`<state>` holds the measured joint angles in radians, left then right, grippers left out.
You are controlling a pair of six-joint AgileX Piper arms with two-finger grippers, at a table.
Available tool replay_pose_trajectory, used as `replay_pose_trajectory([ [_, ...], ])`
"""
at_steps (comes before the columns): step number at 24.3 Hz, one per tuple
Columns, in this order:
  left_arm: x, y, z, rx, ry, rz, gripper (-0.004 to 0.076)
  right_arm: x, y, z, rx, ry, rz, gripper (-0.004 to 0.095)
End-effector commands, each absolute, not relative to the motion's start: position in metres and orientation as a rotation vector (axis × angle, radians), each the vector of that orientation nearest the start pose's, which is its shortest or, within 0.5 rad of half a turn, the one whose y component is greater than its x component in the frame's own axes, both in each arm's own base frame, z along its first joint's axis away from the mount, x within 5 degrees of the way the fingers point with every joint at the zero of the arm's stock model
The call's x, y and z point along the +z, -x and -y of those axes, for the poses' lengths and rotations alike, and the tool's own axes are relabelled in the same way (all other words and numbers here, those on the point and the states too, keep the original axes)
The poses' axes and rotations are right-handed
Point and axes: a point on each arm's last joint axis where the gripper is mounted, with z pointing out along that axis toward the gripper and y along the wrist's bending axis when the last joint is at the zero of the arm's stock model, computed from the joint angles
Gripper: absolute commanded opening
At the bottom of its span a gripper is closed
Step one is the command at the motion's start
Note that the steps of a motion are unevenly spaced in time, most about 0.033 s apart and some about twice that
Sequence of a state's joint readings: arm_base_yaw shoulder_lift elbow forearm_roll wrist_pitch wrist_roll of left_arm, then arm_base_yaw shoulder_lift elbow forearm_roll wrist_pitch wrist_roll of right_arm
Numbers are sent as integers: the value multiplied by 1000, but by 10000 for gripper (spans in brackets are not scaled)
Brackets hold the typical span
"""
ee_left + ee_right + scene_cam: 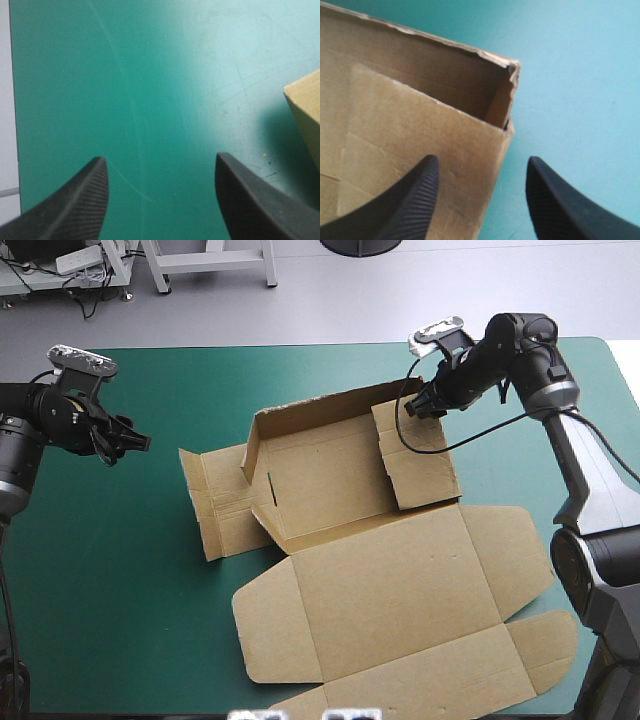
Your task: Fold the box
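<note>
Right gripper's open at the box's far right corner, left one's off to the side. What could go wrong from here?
1. The right gripper hangs open astride the far right corner of the box, which is frayed; pushing there may buckle the raised far wall.
2. The left gripper is open over bare teal-green cover, clear of the box, so nothing steadies it and a push may slide the sheet.

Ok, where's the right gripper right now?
In the high view the right gripper hovers open at the far right corner of the box. Its wrist view shows it straddling that corner's wall, the teal-green cover alongside.
</note>
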<state>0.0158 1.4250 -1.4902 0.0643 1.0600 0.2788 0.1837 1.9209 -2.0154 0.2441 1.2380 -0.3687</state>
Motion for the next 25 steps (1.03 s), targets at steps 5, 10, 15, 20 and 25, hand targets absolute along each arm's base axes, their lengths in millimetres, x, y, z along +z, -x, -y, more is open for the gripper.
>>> replay_pose_trajectory([
  [5,415,-291,-13,256,-314,-2391,440,429,-374,-91,279,570,-2378,635],
  [10,414,-286,-29,440,-163,-2445,440,402,-395,-93,268,574,-2450,635],
  [15,414,-286,-28,414,-132,-2446,440,363,-418,-98,279,583,-2542,635],
  [20,414,-286,-28,413,-129,-2446,440,332,-433,-106,373,575,-2606,635],
  [25,414,-286,-28,413,-129,-2446,440,306,-444,-109,386,558,-2670,635],
])
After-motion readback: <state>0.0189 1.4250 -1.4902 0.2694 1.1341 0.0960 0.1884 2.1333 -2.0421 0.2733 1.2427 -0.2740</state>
